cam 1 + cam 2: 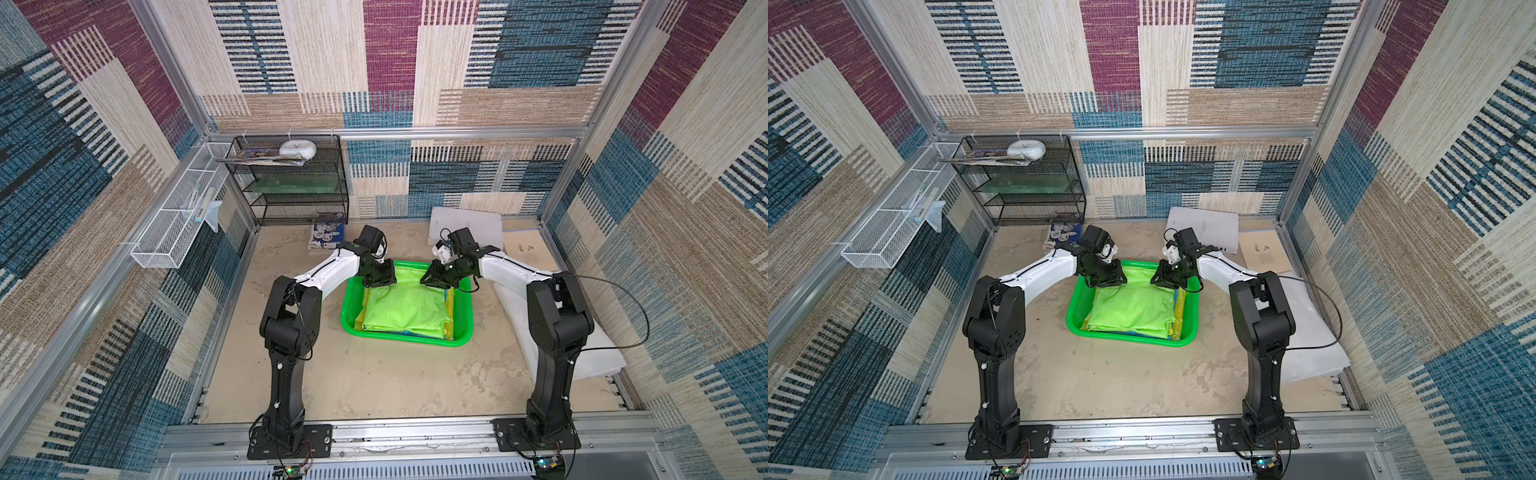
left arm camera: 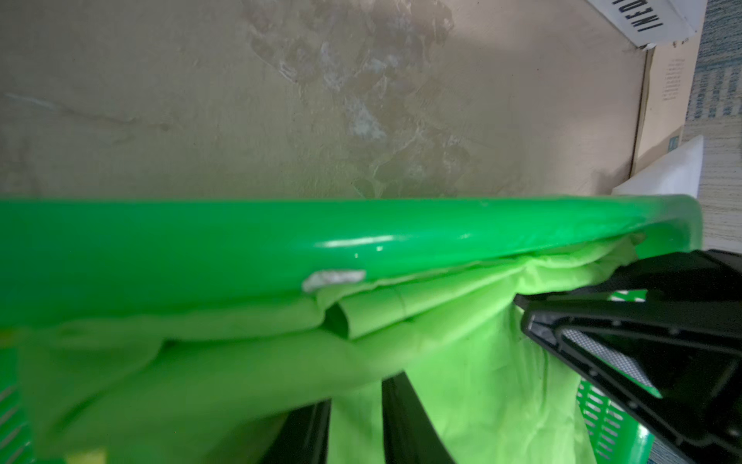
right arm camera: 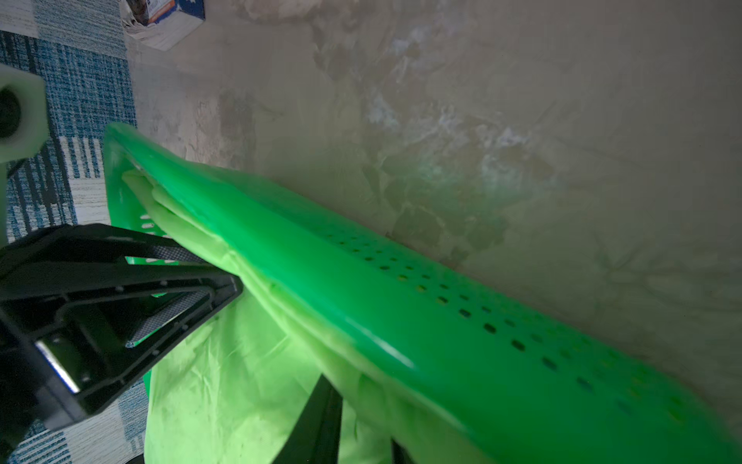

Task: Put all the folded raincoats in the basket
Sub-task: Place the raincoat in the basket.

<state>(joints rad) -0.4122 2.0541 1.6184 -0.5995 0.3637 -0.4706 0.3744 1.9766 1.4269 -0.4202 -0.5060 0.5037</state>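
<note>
White wire tray (image 1: 166, 241) on the side wall, far out left of the left gripper (image 1: 379, 284). Black mesh rack (image 1: 291, 187) beside it at the back wall. Small blue-printed box (image 1: 326, 237) sits on the counter (image 1: 374, 382) just behind that gripper's wrist. Left gripper is down at the far-left corner of the basket (image 1: 409, 340), pointing in and down. In its wrist view the fingers (image 2: 397, 422) stand close together with a fold of the raincoat (image 1: 405, 307) between them, so it's clamped on the fabric. Raincoat is inside the basket, folded, lime-green layer on top, covering most of the basket floor. Yellow and blue edges show along the side nearward of the right gripper (image 1: 432, 284) and at the near end. Its far edge, between the two grippers, runs up against the far rim and is bunched just under the rim in both wrist views. Near end lies flat, well away from both grippers. Right gripper mirrors the left at the far-right corner, tips apart from the left gripper's, fabric spanning the gap. Its fingers (image 3: 317, 418) also sit close with raincoat fabric between them, so it's gripping the raincoat too. Basket sits on the counter between the two arms. Right of the right gripper, a white sheet (image 1: 598, 353) lies under the right arm. White papers (image 1: 465, 226) sit behind its wrist by the back wall.
</note>
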